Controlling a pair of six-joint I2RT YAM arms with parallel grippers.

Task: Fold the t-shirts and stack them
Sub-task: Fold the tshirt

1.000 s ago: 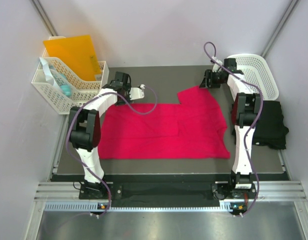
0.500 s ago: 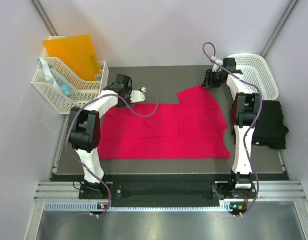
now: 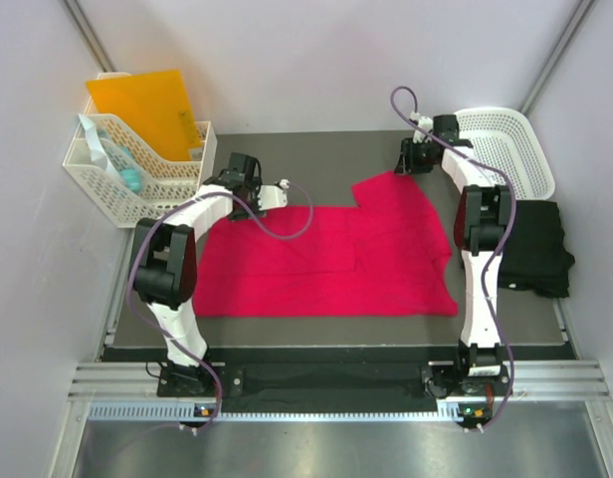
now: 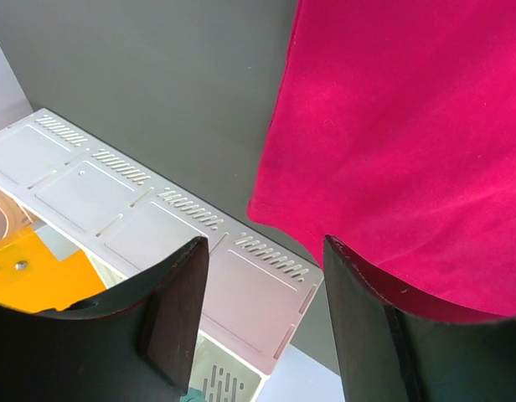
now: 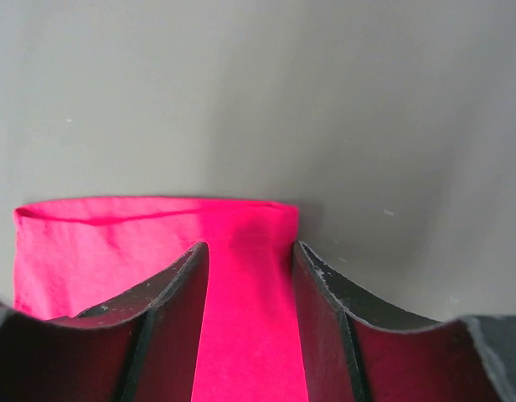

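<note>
Dark mat point(image 3: 326, 149), top view: red t-shirt point(image 3: 326, 259) spread flat, long axis left-right, between both arms; black t-shirt point(image 3: 540, 244) lies at the right edge. Left gripper point(image 3: 255, 194) sits at the shirt's far-left corner, right gripper point(image 3: 411, 164) at the far sleeve point(image 3: 386, 189). Left wrist: fingers apart, empty, shirt corner just beyond the gap. Right wrist: jaws part-open astride the sleeve hem, no pinch visible.

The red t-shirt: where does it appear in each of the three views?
Top external: red t-shirt spread flat in the centre.
Left wrist: red t-shirt fills the upper right.
Right wrist: red t-shirt at bottom, left of centre.
Shared landmark: the grey table top under it.
</note>
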